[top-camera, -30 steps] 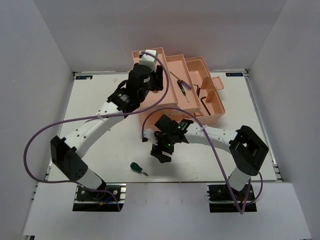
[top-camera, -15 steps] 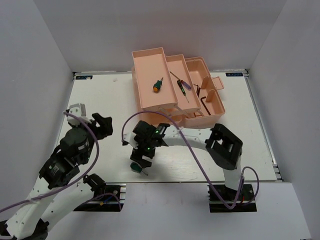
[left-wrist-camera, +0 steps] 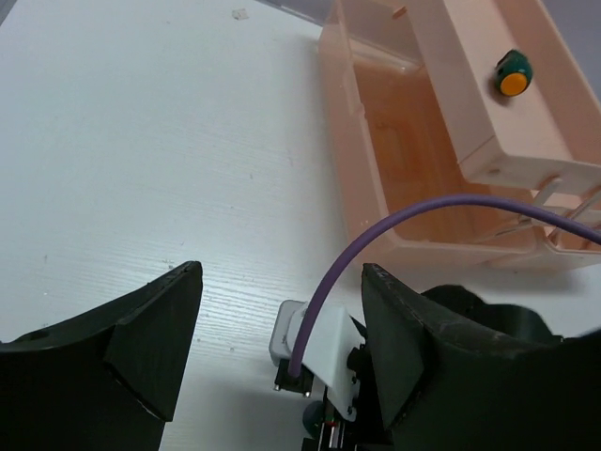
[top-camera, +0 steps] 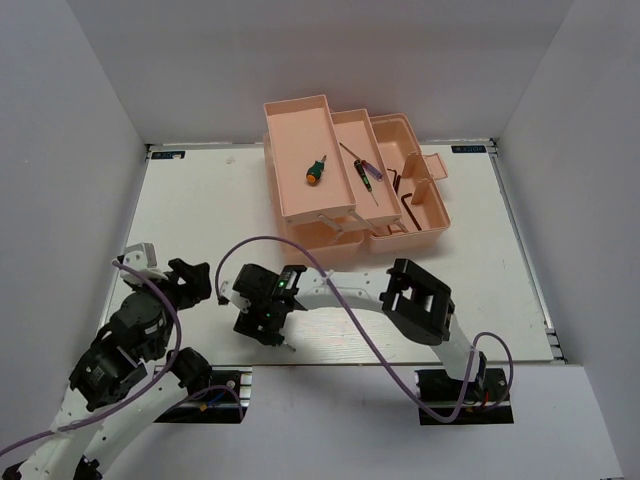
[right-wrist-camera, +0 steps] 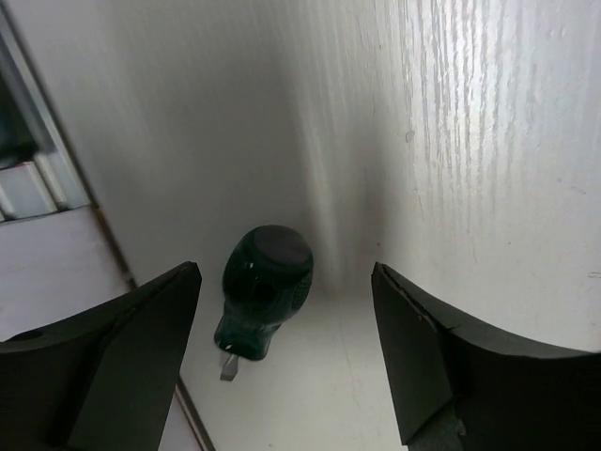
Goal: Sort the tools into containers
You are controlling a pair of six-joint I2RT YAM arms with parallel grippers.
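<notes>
The salmon-pink toolbox (top-camera: pixel 420 215) stands open at the back, and also shows in the left wrist view (left-wrist-camera: pixel 376 141). One stubby green screwdriver (top-camera: pixel 316 171) lies in its left tray, seen with its orange end in the left wrist view (left-wrist-camera: pixel 513 75). Two slim screwdrivers (top-camera: pixel 364 172) lie in the middle tray and dark hex keys (top-camera: pixel 403 186) in the right part. The second stubby green screwdriver (right-wrist-camera: pixel 264 285) lies on the table between my right gripper's (right-wrist-camera: pixel 285 272) open fingers. In the top view that gripper (top-camera: pixel 264 325) covers it. My left gripper (top-camera: pixel 200 283) is open and empty, also in its wrist view (left-wrist-camera: pixel 279 282).
The table's front edge and metal rail (right-wrist-camera: pixel 42 183) run right beside the screwdriver. The right arm's purple cable (top-camera: pixel 330 275) arcs over the table's middle, in front of the left wrist camera (left-wrist-camera: pixel 376 221). White walls enclose the table.
My left arm pulled back from the toolbox to the front left, leaving a stubby screwdriver in the left tray. My right gripper moved left and nearer, down over the other stubby screwdriver.
</notes>
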